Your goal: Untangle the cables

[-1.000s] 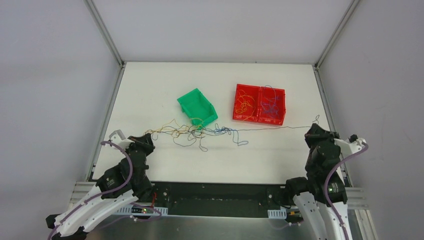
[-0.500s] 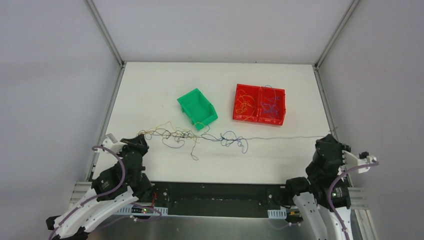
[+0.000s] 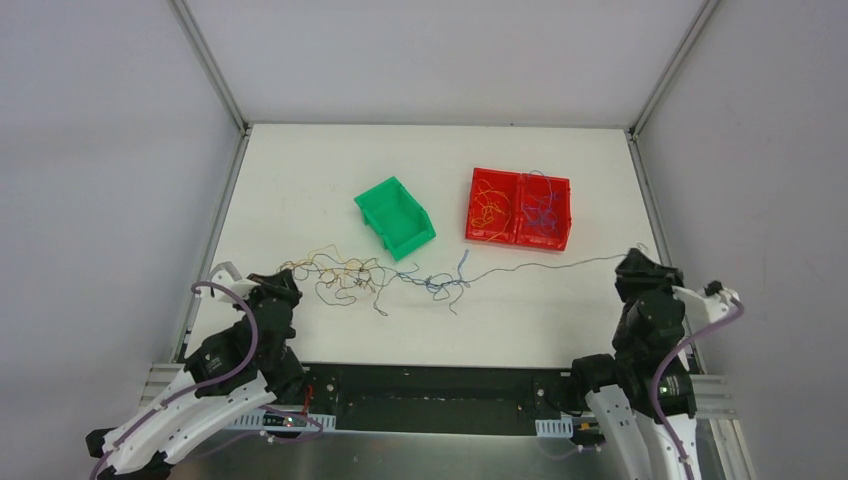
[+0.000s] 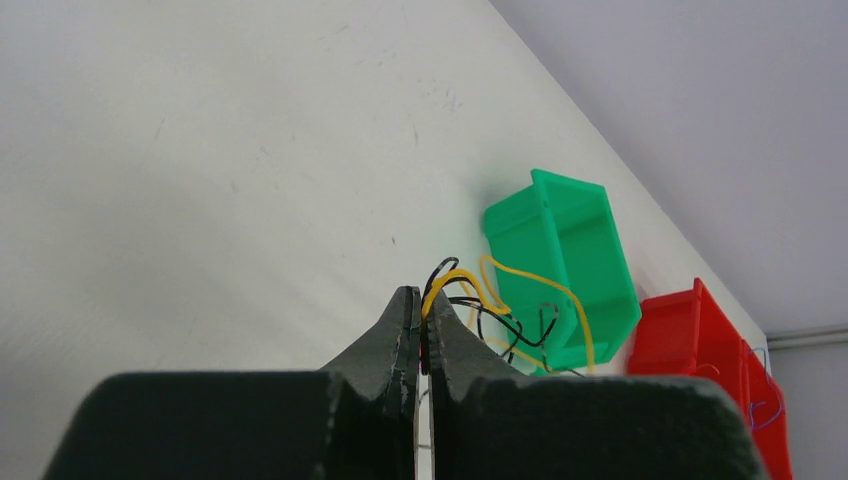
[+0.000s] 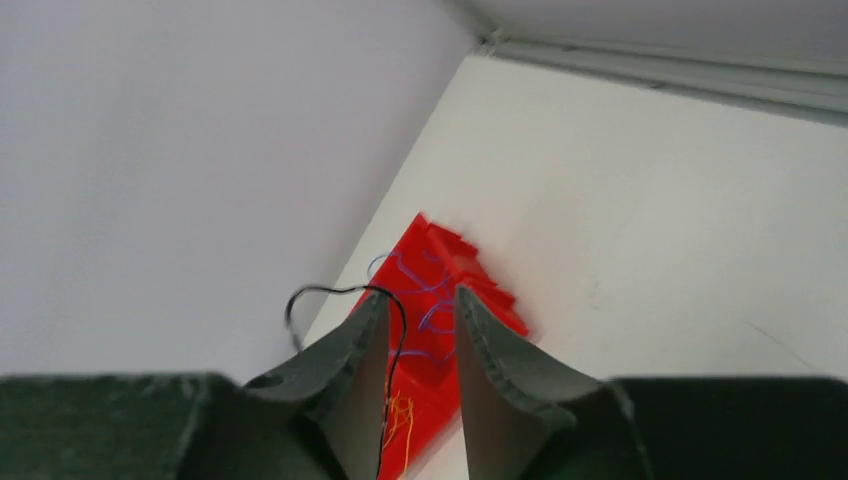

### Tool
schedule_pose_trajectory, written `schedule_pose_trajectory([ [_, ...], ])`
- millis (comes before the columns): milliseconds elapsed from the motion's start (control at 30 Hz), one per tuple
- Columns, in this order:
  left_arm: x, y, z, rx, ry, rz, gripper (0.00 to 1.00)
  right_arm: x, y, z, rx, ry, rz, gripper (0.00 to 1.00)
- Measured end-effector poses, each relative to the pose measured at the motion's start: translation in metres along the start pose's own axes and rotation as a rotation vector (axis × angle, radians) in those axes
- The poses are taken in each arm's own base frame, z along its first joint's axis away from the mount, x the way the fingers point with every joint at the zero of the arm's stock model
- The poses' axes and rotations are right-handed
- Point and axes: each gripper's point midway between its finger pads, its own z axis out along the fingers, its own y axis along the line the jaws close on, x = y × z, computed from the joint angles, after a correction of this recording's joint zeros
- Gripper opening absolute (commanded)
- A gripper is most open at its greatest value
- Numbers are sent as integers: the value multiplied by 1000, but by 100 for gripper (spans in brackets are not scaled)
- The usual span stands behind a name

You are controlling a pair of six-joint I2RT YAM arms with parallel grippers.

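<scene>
Your left gripper [image 4: 421, 300] is pinched fully closed on yellow and black strands of the cables [image 3: 350, 272], with no gap between its tips. From there the tangle of orange-yellow, blue and black wire lies loose on the white table [image 3: 300, 180]. It runs rightward past the near corner of the green bin [image 3: 415, 238], which sits just behind it. A smaller blue knot lies further right, and one thin dark strand curves slackly from it to your right gripper [image 5: 420, 300]. That gripper's jaws stand apart with a clear gap. A black strand loops over the tip of one of its fingers [image 5: 355, 350] and runs down that finger's inner face, touching only that side, so nothing is clamped. Behind the strand, the red bin [image 3: 519, 205] has two compartments holding more loose wire: orange-yellow in the left one, blue in the right. Both grippers sit near the table's side edges, well apart, one at each end of the tangle.
</scene>
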Motion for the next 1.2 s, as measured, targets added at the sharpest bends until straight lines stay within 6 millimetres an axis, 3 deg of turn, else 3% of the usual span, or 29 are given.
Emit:
schedule_pose_trajectory([
  [100, 2, -10, -2, 33, 39, 38, 0, 47, 33, -4, -199, 205, -80, 65],
  [200, 7, -22, -3, 71, 73, 81, 0, 88, 51, -12, -319, 383, -176, 71],
  [300, 14, -34, -6, 127, 113, 134, 0, 114, 63, -19, -402, 508, -236, 75],
  [667, 43, -95, -36, 565, 236, 234, 0, 144, 117, -67, -775, 731, -216, 70],
  [833, 39, -115, -54, 729, 233, 225, 0, 198, 122, -100, -878, 971, -293, 68],
  [933, 36, -126, -67, 825, 231, 221, 0, 236, 112, -139, -957, 1129, -411, 69],
  [1033, 35, -136, -80, 923, 237, 225, 0, 260, 105, -174, -1053, 1232, -519, 68],
  [1200, 36, -151, -102, 1069, 259, 228, 0, 282, 101, -187, -1123, 1267, -594, 64],
])
